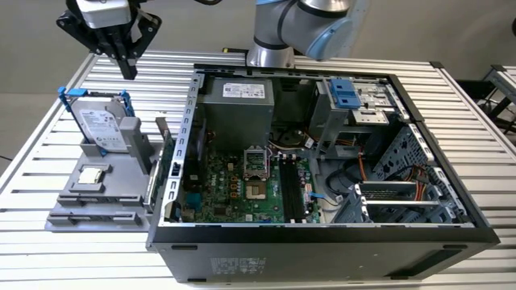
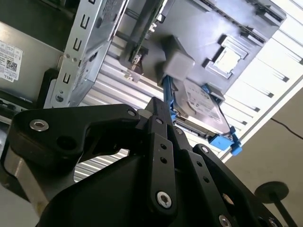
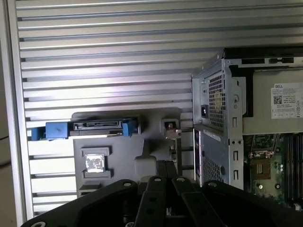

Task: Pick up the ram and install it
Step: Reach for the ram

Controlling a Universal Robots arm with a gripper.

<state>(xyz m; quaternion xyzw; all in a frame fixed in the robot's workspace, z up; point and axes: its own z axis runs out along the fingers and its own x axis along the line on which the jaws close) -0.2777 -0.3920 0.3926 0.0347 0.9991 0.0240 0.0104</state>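
1. Aluminium slats form the bench (image 1: pixel 451 90), which carries an open computer case (image 1: pixel 322 235) and, at 9 o'clock of the case in the exterior view, a grey parts fixture (image 1: pixel 96 208).
2. Black and closed, the pincer (image 1: pixel 129 74) hangs in the air at about 12 o'clock of the fixture in the exterior view. It is well above the bench, with its fingertips together and nothing between them.
3. Both wrist views show the pincer (image 2: pixel 161 111) (image 3: pixel 166 165) pointing down towards the fixture (image 3: pixel 118 156), apart from everything on it.
4. Standing on its long edge in the fixture, the ram (image 1: pixel 164 138) sits in the long holders at the front in the exterior view. It appears as a slim dark strip in the second wrist view (image 2: pixel 144 35).
5. Upright in the fixture at 12 o'clock of the ram in the exterior view is a silver hard drive (image 1: pixel 101 124) in a blue bracket.
6. Lying flat in a recess at 6 o'clock of the drive is a small square silver chip (image 1: pixel 90 175).
7. Inside the case, the green motherboard (image 1: pixel 234 187) lies face up, and its long black memory slots (image 1: pixel 292 190) sit at 3 o'clock of the processor socket.
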